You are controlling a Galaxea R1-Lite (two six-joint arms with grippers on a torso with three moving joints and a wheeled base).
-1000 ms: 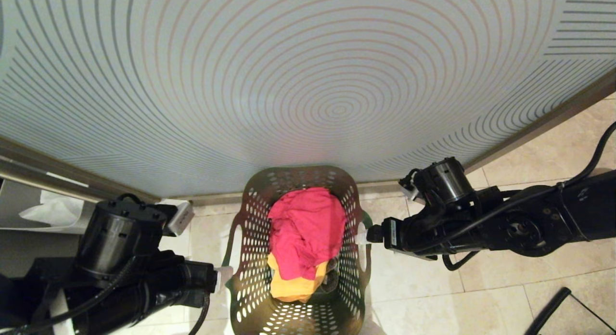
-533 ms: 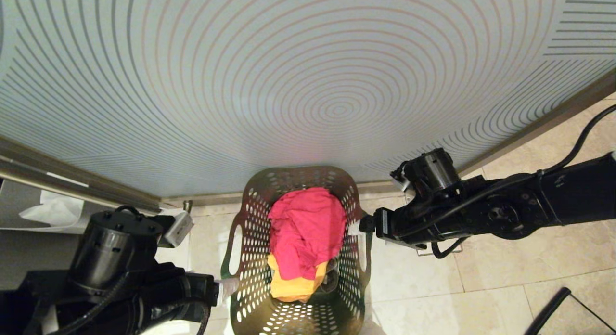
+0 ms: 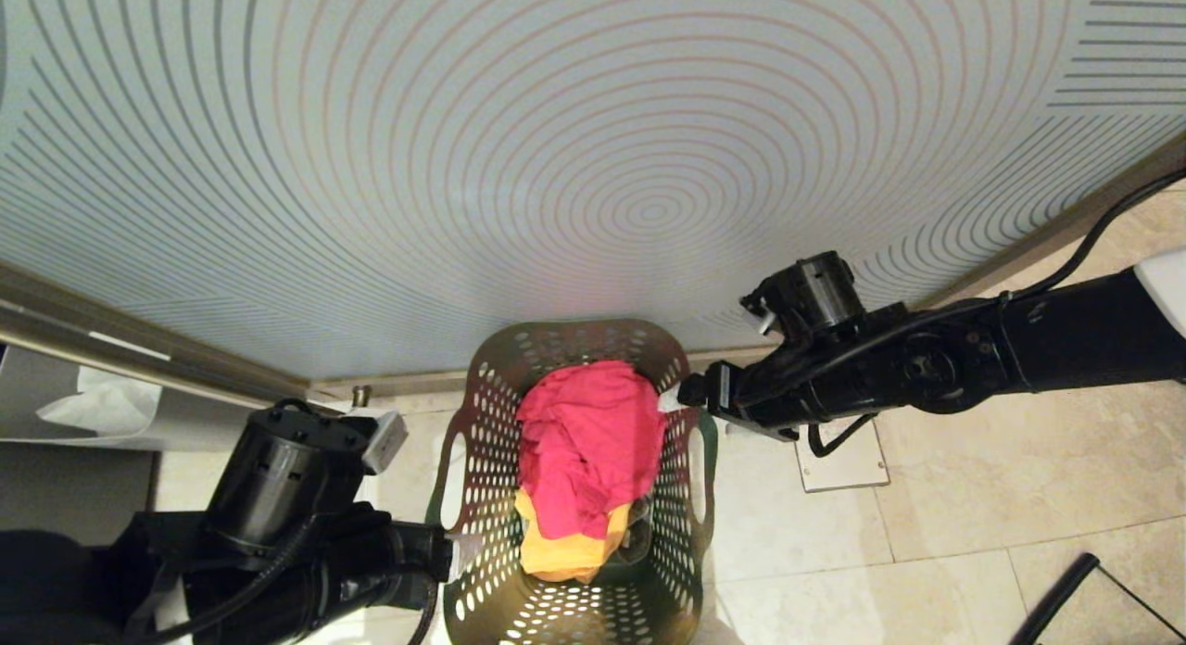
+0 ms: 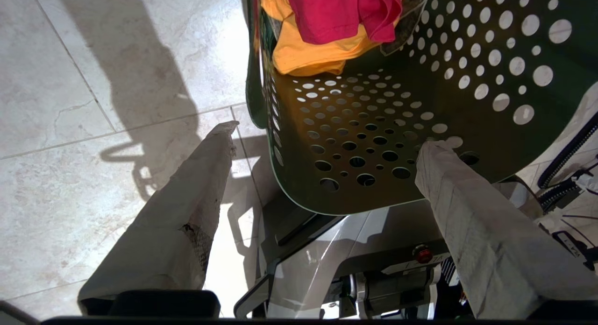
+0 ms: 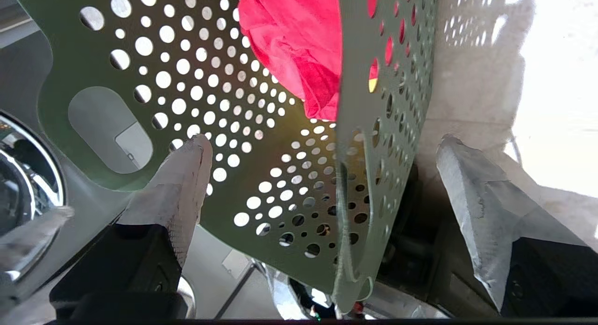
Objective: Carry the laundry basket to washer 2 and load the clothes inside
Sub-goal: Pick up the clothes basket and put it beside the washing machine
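The green perforated laundry basket [image 3: 484, 395] stands on the tiled floor against the wall, its near end over my base. Inside lie a pink garment [image 3: 588, 436] and a yellow one [image 3: 563, 552]. My left gripper [image 3: 461, 545] is open at the basket's near left rim. In the left wrist view the left gripper [image 4: 327, 136] has the basket's corner [image 4: 355, 175] between its fingers. My right gripper [image 3: 671, 401] is open at the far right rim; in its wrist view the right gripper [image 5: 322, 140] straddles the basket wall [image 5: 364, 166]. A washer's round door shows at the left edge of that view.
A pale wall panel [image 3: 593, 163] with ring patterns rises right behind the basket. A metal rail [image 3: 139, 348] and white paper [image 3: 93, 406] are at the left. A white floor plate [image 3: 839, 455] lies to the right, and a black bar [image 3: 1056, 599] at the lower right.
The right arm has swung toward the wall, taking its gripper along the right rim to the basket's far end. The left gripper has shifted nearer me along the left rim. The basket stayed put.
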